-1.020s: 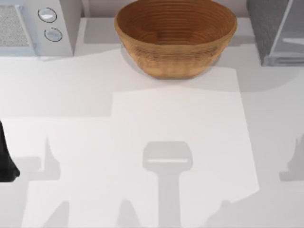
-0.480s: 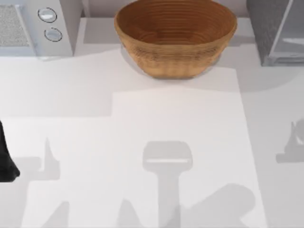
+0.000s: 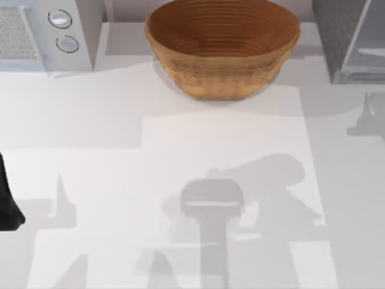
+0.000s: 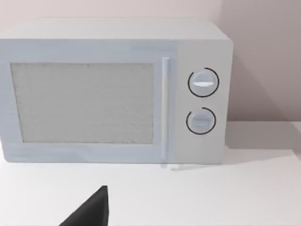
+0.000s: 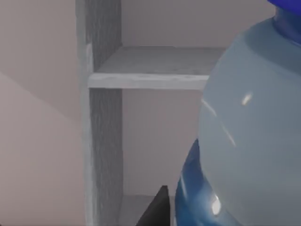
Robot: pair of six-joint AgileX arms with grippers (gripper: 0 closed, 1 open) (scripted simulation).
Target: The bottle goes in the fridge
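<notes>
1. In the right wrist view, the bottle [image 5: 254, 132] is looming very close to the camera, its blue cap just showing at the frame edge and its blue label lower down. A dark fingertip [image 5: 157, 209] is sitting right beside it, so I judge the right gripper is clenched on the bottle, though the contact itself is hidden.

2. Just beyond the bottle, the fridge [image 5: 101, 117] is standing open to the camera: a speckled grey side wall, a pale shelf, and a compartment above and below it. The bottle's long axis is running roughly upright, cap uppermost, and the fridge interior is lying straight ahead of it.

3. In the top view, the fridge [image 3: 349, 36] is sitting at the table's far right corner, so the right arm is clearly the nearer one.

4. The left arm [image 3: 7, 201] is idling at the table's left edge, facing the microwave [image 4: 113, 89]; I cannot tell its finger state.

5. The basket [image 3: 222, 45] is sitting between the 2 appliances.
</notes>
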